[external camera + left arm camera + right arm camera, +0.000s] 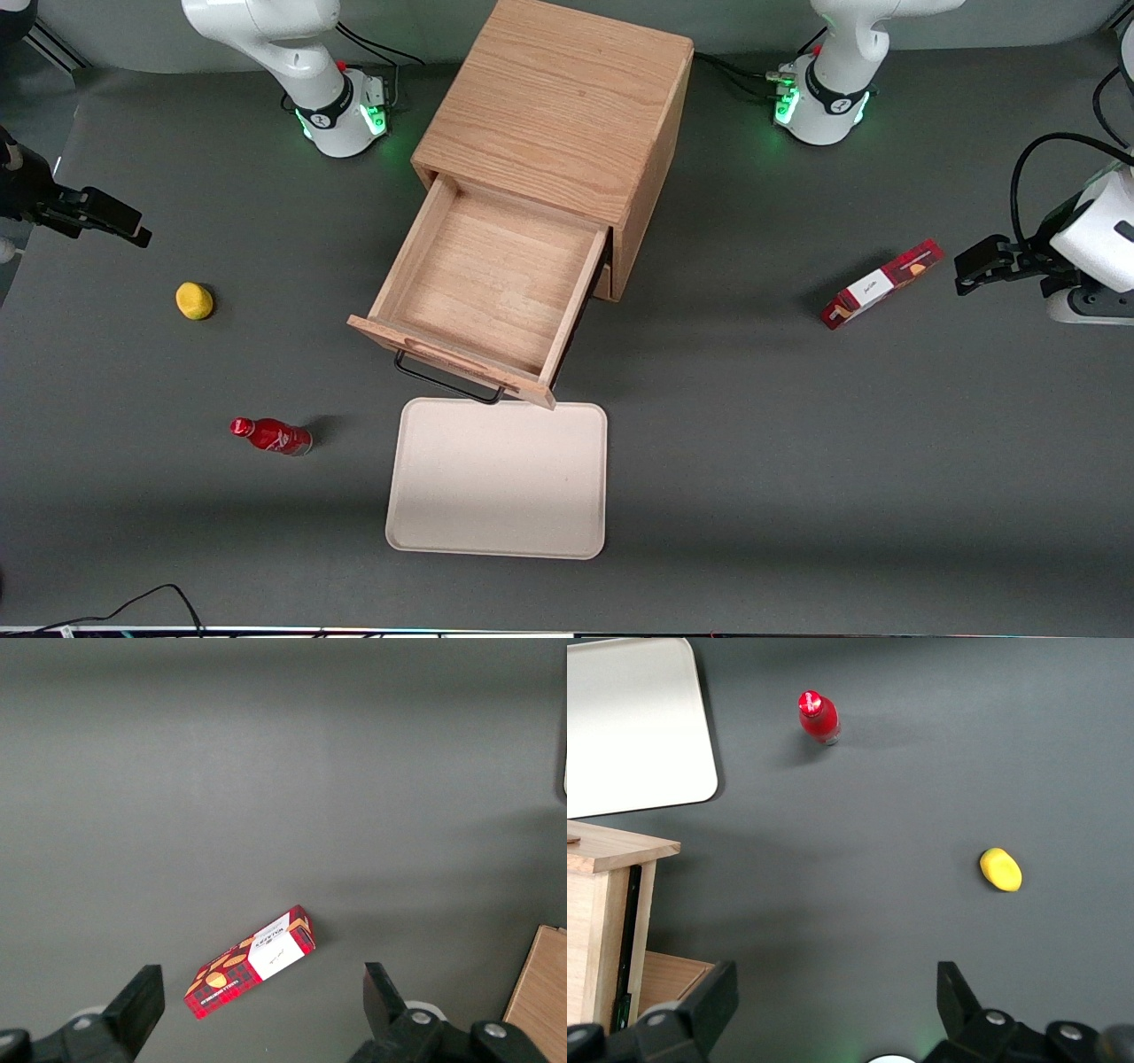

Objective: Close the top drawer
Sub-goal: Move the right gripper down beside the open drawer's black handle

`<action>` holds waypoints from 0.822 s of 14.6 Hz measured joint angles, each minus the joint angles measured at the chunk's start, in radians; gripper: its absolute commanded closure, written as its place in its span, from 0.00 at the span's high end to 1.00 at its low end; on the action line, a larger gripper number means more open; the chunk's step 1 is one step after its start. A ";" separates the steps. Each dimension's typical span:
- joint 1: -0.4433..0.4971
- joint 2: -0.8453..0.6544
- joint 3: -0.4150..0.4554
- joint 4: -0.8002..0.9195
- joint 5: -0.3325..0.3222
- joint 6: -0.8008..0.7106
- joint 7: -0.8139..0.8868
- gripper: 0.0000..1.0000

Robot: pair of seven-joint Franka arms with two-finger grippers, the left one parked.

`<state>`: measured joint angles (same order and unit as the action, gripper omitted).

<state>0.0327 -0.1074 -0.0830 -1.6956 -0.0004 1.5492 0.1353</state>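
"Gripper (133,232) first. Position and state?"

"Item 1: gripper, at nine o'clock from the wooden cabinet (558,97) in the front view, at the working arm's end of the table (753,443) and well apart from the cabinet. The right wrist view shows the gripper (833,979) with its fingers (713,997) spread wide, nothing between them."

"Next along?"

"Item 2: yellow fruit (194,300), between eight and nine o'clock from the cabinet, on the table near the gripper. Item 3: red bottle (270,436), between seven and eight o'clock, nearer the front camera than the fruit. It stands upright."

"And the task's thing?"

"Item 4: top drawer (487,275), light oak, pulled far out of the cabinet toward six o'clock, its bare wood floor showing. Its black wire handle (443,381) hangs on the drawer front. Item 5: beige tray (496,532), flat on the table at six o'clock, just beside the drawer front and nearer the front camera."

"Anything toward the parked arm's end?"

"Item 6: red box (880,283), between three and four o'clock, on the table well apart from the cabinet."
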 measured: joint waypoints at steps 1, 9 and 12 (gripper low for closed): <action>0.000 0.000 0.000 0.000 0.000 0.000 0.000 1.00; 0.014 0.041 0.000 0.021 -0.002 0.029 0.001 1.00; 0.042 0.144 0.001 0.125 -0.002 0.045 0.001 1.00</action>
<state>0.0745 0.0366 -0.0821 -1.5704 -0.0028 1.5941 0.1360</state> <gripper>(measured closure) 0.000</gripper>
